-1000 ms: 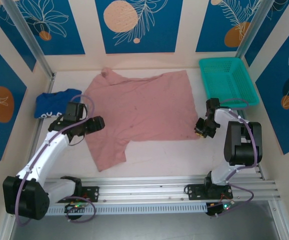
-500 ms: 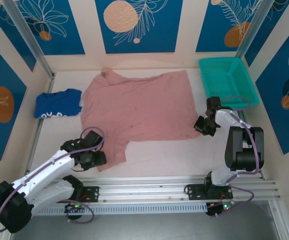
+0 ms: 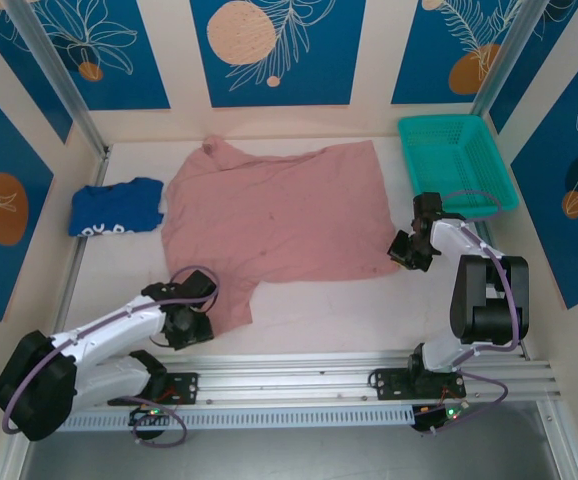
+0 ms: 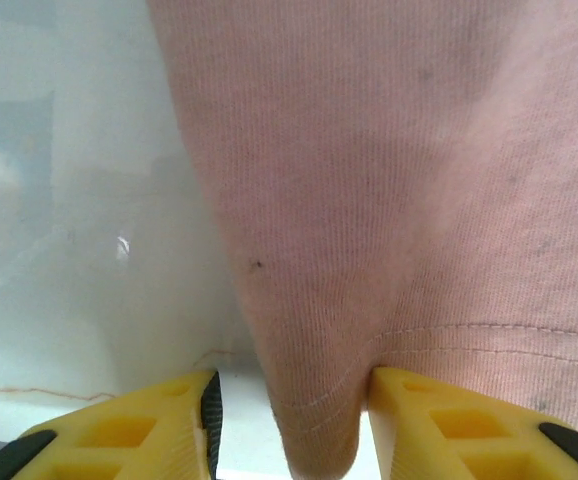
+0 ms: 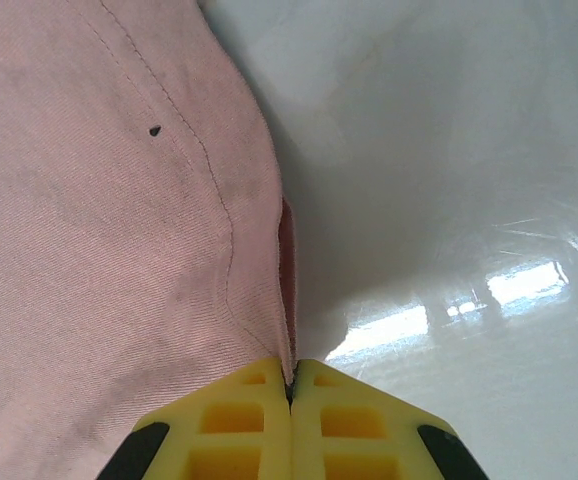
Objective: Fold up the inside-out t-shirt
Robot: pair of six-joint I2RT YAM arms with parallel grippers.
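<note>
The inside-out t-shirt (image 3: 279, 215) lies spread flat, dusty pink, over the middle of the white table. My left gripper (image 3: 201, 325) sits low at its near-left corner. In the left wrist view a hemmed tip of the t-shirt (image 4: 369, 200) hangs between the yellow fingers (image 4: 439, 412). The right finger touches the cloth and a gap is left on the other side, so the left gripper (image 4: 294, 400) is open. My right gripper (image 3: 397, 258) is at the shirt's near-right corner. The right gripper (image 5: 291, 372) is shut on the stitched edge of the t-shirt (image 5: 99, 230), which is lifted slightly there.
A royal-blue garment (image 3: 116, 207) lies folded at the left wall. A teal basket (image 3: 456, 160) stands at the back right. The aluminium rail (image 3: 309, 380) with both arm bases runs along the near edge. Bare white table (image 3: 329, 310) lies in front of the shirt.
My left arm swung from the shirt's left side down to its near-left corner, and its jaws narrowed around the cloth tip. The right gripper stayed at the near-right corner, closing fully.
</note>
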